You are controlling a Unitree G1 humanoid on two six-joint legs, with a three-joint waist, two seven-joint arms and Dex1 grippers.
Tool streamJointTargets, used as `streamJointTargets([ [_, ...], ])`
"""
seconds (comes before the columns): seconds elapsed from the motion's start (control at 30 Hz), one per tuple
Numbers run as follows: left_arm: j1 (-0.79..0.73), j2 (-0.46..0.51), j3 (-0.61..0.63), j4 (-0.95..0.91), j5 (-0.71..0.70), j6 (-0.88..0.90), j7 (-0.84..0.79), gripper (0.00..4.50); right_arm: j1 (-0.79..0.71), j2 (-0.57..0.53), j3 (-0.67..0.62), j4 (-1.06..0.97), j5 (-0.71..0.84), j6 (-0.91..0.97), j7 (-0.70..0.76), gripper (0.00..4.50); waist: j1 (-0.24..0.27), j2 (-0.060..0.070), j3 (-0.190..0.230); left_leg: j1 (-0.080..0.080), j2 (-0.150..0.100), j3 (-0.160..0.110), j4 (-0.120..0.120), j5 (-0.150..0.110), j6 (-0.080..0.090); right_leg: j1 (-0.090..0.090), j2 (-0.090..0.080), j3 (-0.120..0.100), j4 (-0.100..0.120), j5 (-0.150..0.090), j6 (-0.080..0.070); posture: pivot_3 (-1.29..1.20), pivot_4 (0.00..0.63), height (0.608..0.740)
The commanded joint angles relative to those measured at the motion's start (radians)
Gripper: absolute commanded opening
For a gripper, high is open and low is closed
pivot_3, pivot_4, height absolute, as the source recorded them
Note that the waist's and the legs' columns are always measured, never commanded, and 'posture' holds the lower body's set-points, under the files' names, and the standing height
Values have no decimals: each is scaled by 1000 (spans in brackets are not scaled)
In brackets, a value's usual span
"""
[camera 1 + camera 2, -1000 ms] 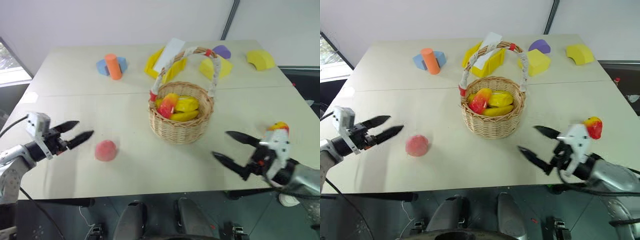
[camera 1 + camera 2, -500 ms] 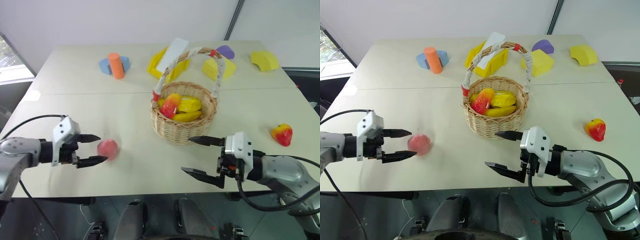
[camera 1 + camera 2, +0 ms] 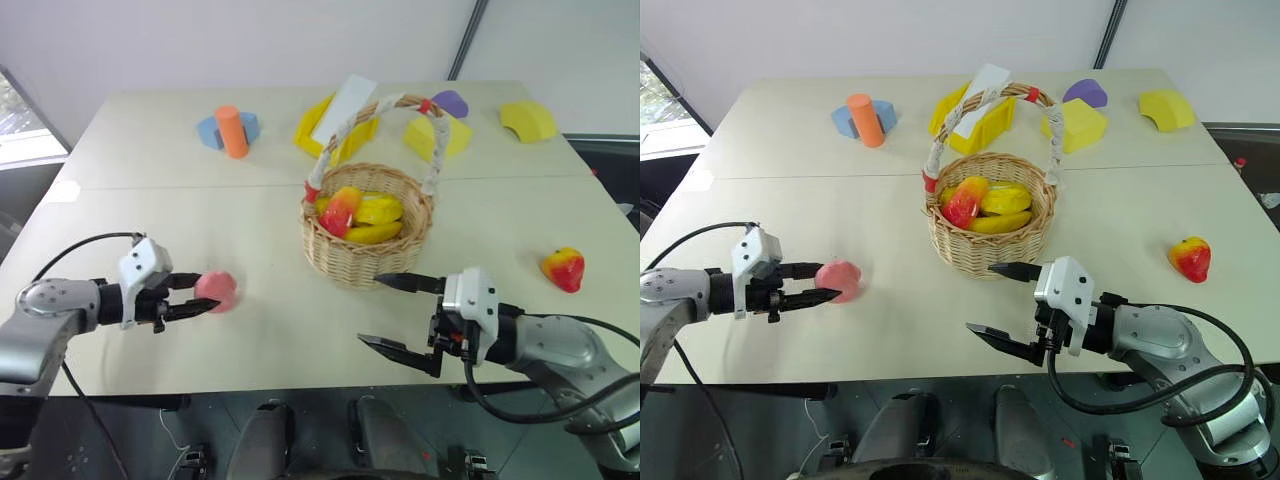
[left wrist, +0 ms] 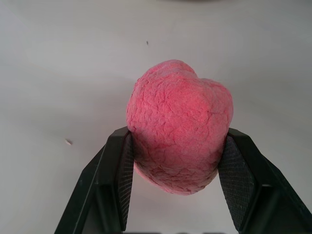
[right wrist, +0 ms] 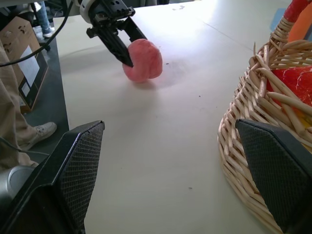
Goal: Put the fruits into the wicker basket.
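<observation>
Fruits already in wicker basket; pink peach clamped in left end effector; red-yellow mango left on bench; right end effector spread wide, empty.

No legible text, labels, brand marks, numbers or signs anywhere in these views.
</observation>
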Motion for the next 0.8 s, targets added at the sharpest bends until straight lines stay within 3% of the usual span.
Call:
streamJointTargets([
  [0.03,-52,-33,103,-102,-150,76,42,2271,-20,-3,-40,4,6,-19,5,4500,0,0,0,0,0,0,0,0,0,0,0,0,0,0,0,0,150,740],
  [0.13,-171,-124,42,-222,-196,114,152,2271,-63,1,-79,31,35,-7,-5,4500,14,0,0,0,0,-1,2,0,0,2,-1,-1,0,0,0,0,150,740],
  [0.3,-430,-398,-191,-295,-82,187,464,2271,-97,2,-102,52,44,2,-14,4500,27,-2,-1,0,-2,-1,3,0,0,3,0,-1,0,1,2,0,150,740],
  [0.43,-550,-551,-380,-262,50,207,580,2271,-83,9,-125,43,39,10,-45,4500,19,-2,-1,0,-2,1,3,-1,2,2,2,0,0,1,2,0,150,740],
  [0.57,-608,-619,-508,-174,173,141,588,2271,-62,18,-134,22,37,14,-75,4500,14,-2,0,0,-2,1,3,-1,2,1,4,0,1,1,2,0,150,740],
  [0.73,-617,-645,-496,-122,177,132,562,2271,-43,25,-131,2,33,17,-100,4500,4,-2,0,1,-1,1,3,0,1,1,4,0,2,1,2,0,150,740],
  [0.8,-617,-649,-483,-120,171,128,550,3012,-38,25,-136,5,31,16,-106,4500,3,-2,0,1,-1,1,3,0,1,1,4,0,2,1,2,0,150,740],
])
